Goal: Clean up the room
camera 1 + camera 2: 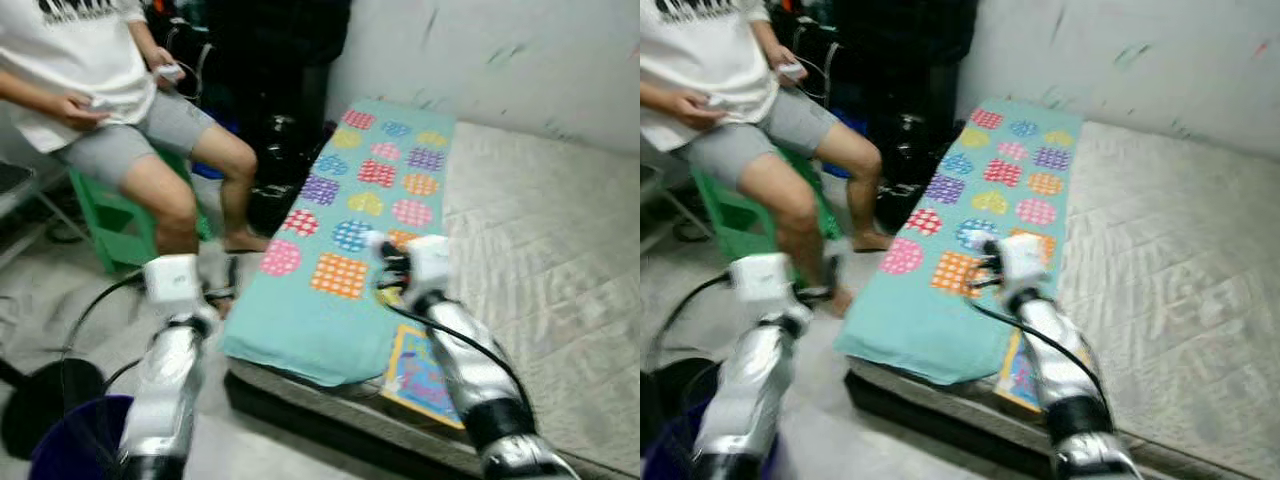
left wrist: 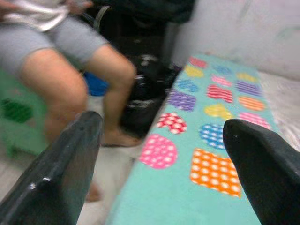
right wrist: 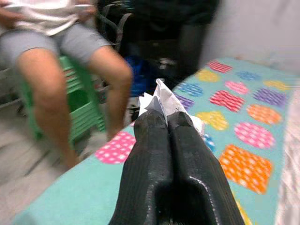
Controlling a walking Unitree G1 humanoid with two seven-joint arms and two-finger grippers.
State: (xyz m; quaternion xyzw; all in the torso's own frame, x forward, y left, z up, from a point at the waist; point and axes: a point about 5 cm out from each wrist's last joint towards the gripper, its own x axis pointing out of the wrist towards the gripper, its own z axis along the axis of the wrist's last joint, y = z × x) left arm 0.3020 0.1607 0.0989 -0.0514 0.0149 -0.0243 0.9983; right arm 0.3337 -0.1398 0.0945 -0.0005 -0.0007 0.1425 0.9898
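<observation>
Your right gripper (image 3: pixel 164 123) is clenched on a crumpled paper scrap (image 3: pixel 161 99) above the teal towel (image 1: pixel 330 290) — thin pinch, could slip out if you swing fast. Left gripper (image 2: pixel 164 154) gapes wide, person (image 1: pixel 150 150) at ten o'clock.

Matt terry-like teal cloth towel (image 1: pixel 330 300) with printed dotted patches lies on a quilted off-white fabric mattress (image 1: pixel 540 250); crumpled white paper (image 3: pixel 161 98) sits pinched between the glossy black plastic fingers of the right gripper (image 3: pixel 166 119); arms show brushed silver metal; stool (image 1: pixel 110 215) green moulded plastic.
</observation>
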